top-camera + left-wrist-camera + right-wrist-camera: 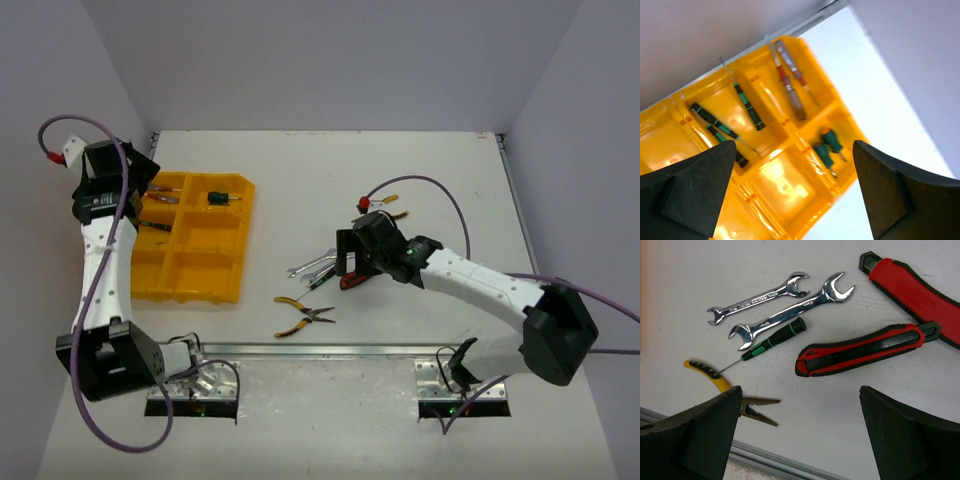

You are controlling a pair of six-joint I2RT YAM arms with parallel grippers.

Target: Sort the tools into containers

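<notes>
Right of the yellow tray [190, 297], yellow-handled pliers [312, 315] are lying nearest on the tabletop [400, 160]. Beyond them the right tool [800, 435], fingers apart and empty, is hovering over two wrenches [790, 315] and red-black utility knives [860, 347]. The left tool [797, 192], likewise apart, is hanging above the tray's far compartments, which are holding screwdrivers [795, 102].

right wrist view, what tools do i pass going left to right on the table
yellow-handled pliers, smaller wrench, larger wrench, red-black utility knife, second red-black tool; green screwdriver left out, overlaps the wrenches
</notes>
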